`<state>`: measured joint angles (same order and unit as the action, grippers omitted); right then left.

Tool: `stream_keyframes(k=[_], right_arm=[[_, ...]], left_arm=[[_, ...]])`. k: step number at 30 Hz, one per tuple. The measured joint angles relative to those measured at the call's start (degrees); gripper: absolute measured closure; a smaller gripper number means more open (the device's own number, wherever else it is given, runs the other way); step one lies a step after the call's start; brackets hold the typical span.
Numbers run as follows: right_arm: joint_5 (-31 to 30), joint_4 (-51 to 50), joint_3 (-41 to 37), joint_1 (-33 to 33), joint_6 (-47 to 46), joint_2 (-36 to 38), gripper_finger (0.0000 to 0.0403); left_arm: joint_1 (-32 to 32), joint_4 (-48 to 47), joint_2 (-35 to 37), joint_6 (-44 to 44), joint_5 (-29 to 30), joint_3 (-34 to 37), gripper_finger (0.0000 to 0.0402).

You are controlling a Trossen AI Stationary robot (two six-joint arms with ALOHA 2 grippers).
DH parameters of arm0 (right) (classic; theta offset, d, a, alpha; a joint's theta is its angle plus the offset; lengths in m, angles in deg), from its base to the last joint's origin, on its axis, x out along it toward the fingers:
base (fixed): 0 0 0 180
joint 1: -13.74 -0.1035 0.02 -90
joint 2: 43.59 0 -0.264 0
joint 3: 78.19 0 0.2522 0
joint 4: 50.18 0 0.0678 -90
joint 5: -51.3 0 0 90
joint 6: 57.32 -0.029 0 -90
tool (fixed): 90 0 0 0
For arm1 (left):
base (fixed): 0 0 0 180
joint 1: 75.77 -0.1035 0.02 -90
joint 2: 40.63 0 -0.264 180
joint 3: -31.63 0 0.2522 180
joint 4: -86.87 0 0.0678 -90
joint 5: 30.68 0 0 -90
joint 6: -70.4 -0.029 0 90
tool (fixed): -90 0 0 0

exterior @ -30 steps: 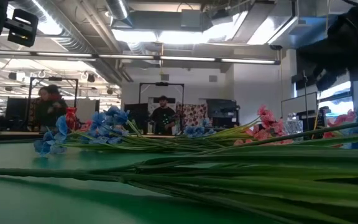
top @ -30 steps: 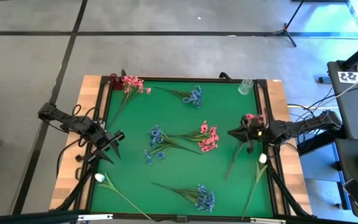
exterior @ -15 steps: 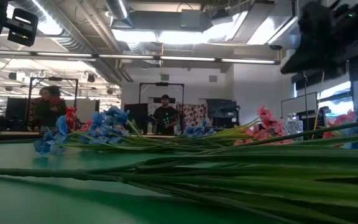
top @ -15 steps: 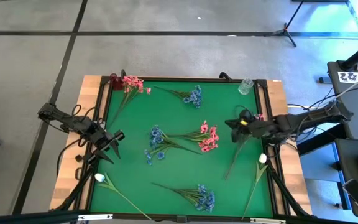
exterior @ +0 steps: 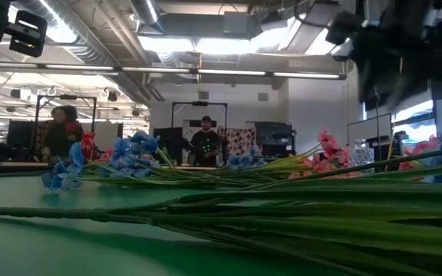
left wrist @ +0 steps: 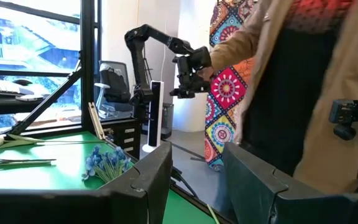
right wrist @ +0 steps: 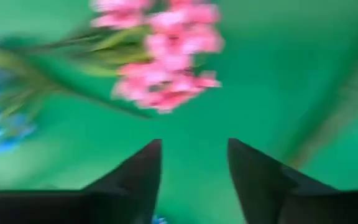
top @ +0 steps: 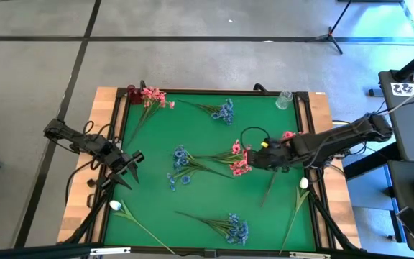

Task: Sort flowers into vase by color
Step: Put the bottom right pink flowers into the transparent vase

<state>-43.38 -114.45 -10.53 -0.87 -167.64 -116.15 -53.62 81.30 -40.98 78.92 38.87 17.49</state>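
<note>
Flower sprigs lie flat on the green mat (top: 207,191). Pink blooms (top: 241,159) lie at the middle, stems crossing a blue sprig (top: 180,162). Another pink sprig (top: 287,135) lies under my right arm. My right gripper (top: 254,159) is open and empty, just right of the middle pink blooms, which show ahead of its fingers (right wrist: 166,59). My left gripper (top: 133,163) is open and empty by the mat's left edge. White buds lie at the near left (top: 115,206) and the right (top: 303,183). A red vase (top: 130,93) stands at the far left corner and a clear vase (top: 284,99) at the far right.
More blue sprigs lie at the far middle (top: 225,110) and the near middle (top: 236,229). A pink sprig (top: 152,97) lies beside the red vase. A black rim (top: 320,129) frames the mat. People stand in the room beyond the table (exterior: 205,142).
My right gripper has gone from near the table's right edge toward its left, over the right pink sprig, and now stands beside the pink blooms at the middle. The flowers lie where they were.
</note>
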Motion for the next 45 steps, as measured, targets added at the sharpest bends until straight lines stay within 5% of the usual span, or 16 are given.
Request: stream_keyframes(k=[8, 18, 24, 32, 39, 45], right_arm=[[3.7, -21.9, -2.1, 0.0, -13.1, -0.4, 0.012], [-0.5, -12.2, -11.9, 12.3, -7.2, -0.5, 0.0135], [-0.3, -10.9, -16.0, 20.1, 0.0, -0.5, 0.017], [-1.6, -0.9, -17.1, 22.7, 7.2, -0.9, 0.0264], [-1.9, 2.8, -17.2, 22.6, 10.9, -2.8, 0.0382], [-1.7, 10.2, -15.0, 22.5, 17.6, -2.8, 0.0384]], left_arm=[[0.0, 0.0, 0.0, 0.0, 0.0, 0.0, 0.0261], [0.0, 0.0, 0.0, 0.0, 0.0, 0.0, 0.0261], [0.0, 2.8, 0.0, -3.4, 2.1, 0.0, 0.026], [0.0, 15.6, 0.0, -9.1, 13.4, 0.0, 0.026], [0.0, 27.9, 0.0, -8.7, 9.7, 0.0, 0.026], [0.0, 33.8, 0.0, -7.8, 7.0, 0.0, 0.026]])
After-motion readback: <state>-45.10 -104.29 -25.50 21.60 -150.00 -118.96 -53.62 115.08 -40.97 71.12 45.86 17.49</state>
